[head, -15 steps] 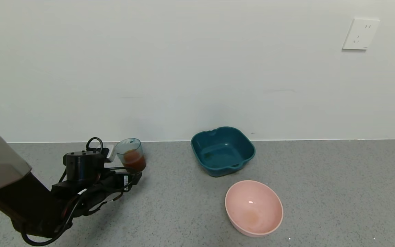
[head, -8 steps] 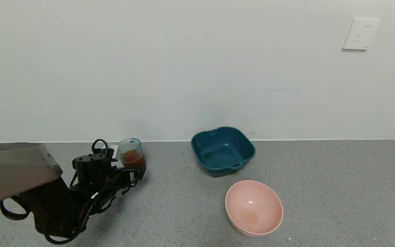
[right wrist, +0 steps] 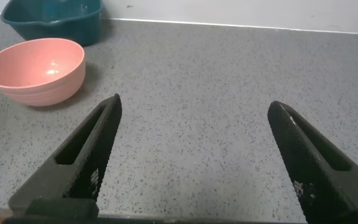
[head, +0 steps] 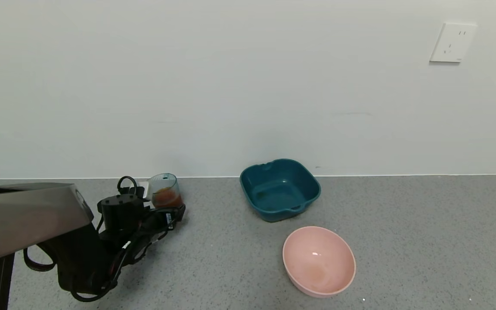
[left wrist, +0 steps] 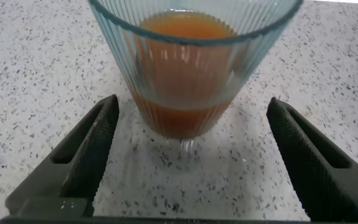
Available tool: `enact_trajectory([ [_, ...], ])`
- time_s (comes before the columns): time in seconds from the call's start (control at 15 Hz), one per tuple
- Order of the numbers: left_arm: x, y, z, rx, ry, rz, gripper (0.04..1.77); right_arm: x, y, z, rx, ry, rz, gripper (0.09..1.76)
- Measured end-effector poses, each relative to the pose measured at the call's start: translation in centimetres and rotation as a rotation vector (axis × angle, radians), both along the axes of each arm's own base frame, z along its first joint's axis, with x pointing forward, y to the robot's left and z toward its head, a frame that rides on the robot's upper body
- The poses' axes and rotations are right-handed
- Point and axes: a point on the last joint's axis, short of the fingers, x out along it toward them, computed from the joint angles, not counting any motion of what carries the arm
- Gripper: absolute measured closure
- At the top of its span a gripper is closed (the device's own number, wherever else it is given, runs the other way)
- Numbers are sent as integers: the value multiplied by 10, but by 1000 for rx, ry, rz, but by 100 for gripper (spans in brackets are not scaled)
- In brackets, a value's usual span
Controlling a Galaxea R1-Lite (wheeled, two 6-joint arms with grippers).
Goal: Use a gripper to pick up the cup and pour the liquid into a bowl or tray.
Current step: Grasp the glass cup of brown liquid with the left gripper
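Head view, left arm: the left pincer (head: 175, 214) sits low over the grey speckled counter (head: 403, 224) at the robot's left, right up against the cup (head: 165, 191).
Left pincer state: spread wide, one dark finger (left wrist: 82, 152) on each side of the cup base and neither one touching it, as the left wrist view shows.
Cup: a ribbed, translucent blue-green tumbler (left wrist: 194, 59) standing upright on the counter close to the white wall (head: 230, 86), resting on its own and not gripped.
Liquid: an opaque reddish-brown fill (left wrist: 185, 74) that reaches well below the rim; it shows through the ribbed side.
Teal dish: a rounded-square dish with lip handles (head: 312, 189) set near the wall, well apart from the cup on the robot's right of it.
Pink bowl: a round bowl (head: 319, 261) lying nearer the robot than the teal dish, just beside it, with a faint brownish smear inside.
Right arm: the right pincer (right wrist: 194, 155) hovers over bare counter with its fingers wide apart and nothing between them; the pink bowl and teal dish lie off to one side of it.
Wall fitting: a white socket plate (head: 452, 42) high on the wall at the far right.
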Motion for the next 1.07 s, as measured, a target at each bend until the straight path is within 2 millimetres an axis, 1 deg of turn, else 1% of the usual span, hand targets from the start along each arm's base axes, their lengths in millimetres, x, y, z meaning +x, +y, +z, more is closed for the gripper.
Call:
enact_trajectory([
  [0.73, 18, -1, -9, 0, -25, 9, 9, 0, 0, 0, 0, 0, 0, 14],
  [1.07, 29, -3, -8, 4, -49, 5, 9, 0, 0, 0, 0, 0, 0, 14],
])
